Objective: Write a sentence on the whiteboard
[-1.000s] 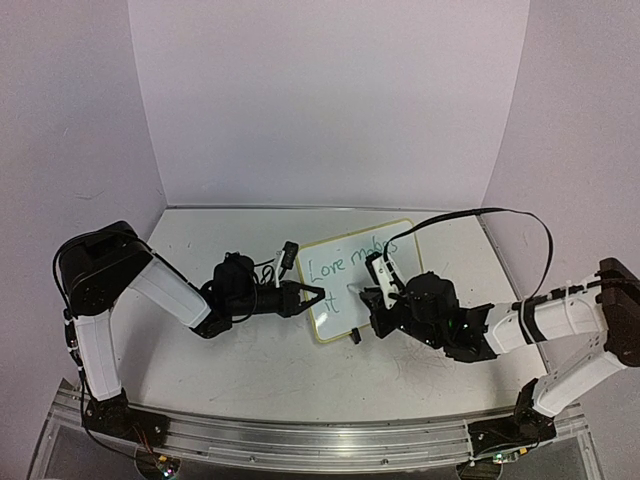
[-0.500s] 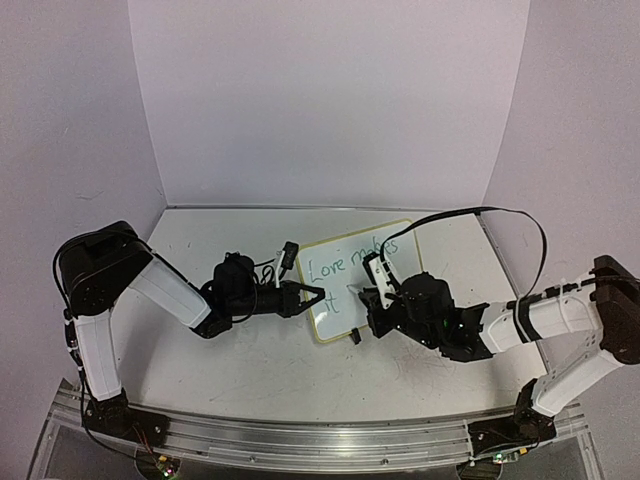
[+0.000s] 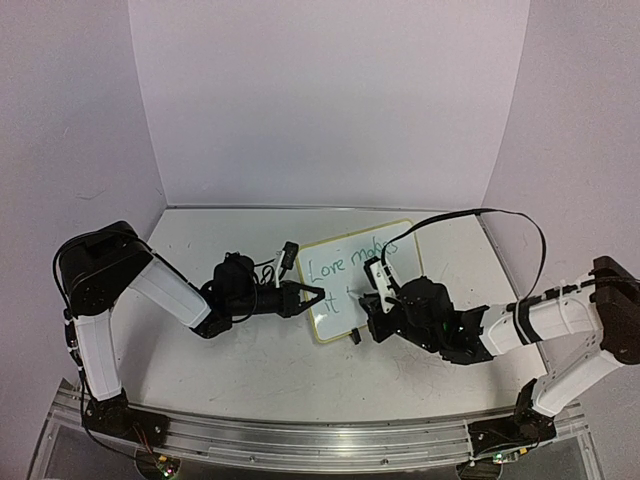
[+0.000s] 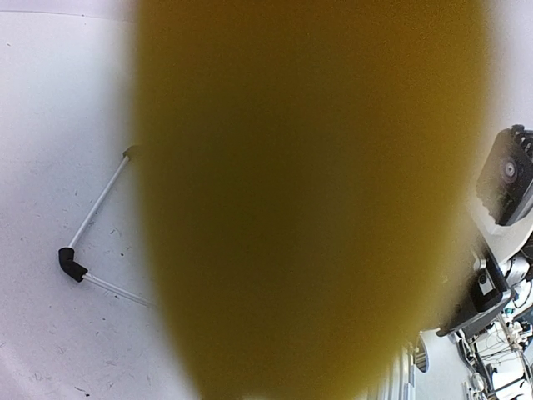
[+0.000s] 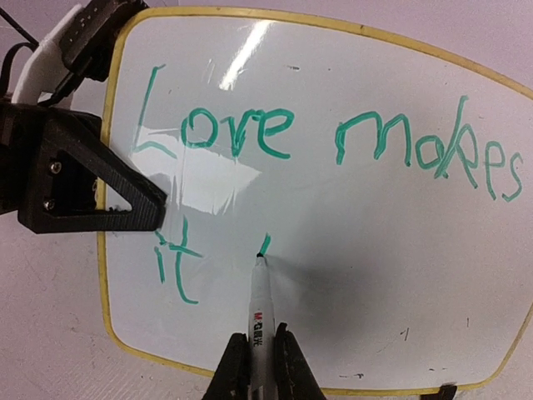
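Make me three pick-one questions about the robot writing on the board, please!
1. Where is the marker tip?
A) on the whiteboard, just right of "it"
B) on the table
C) on the word "Love"

2. What colour is the writing?
A) red
B) green
C) black

3. What are the right jaws doing?
A) open and empty
B) shut on the marker
C) holding an eraser

Answers:
1 A, the tip touches a short stroke beside "it".
2 B, every letter is green.
3 B, the right wrist view shows them pinching the marker's body.
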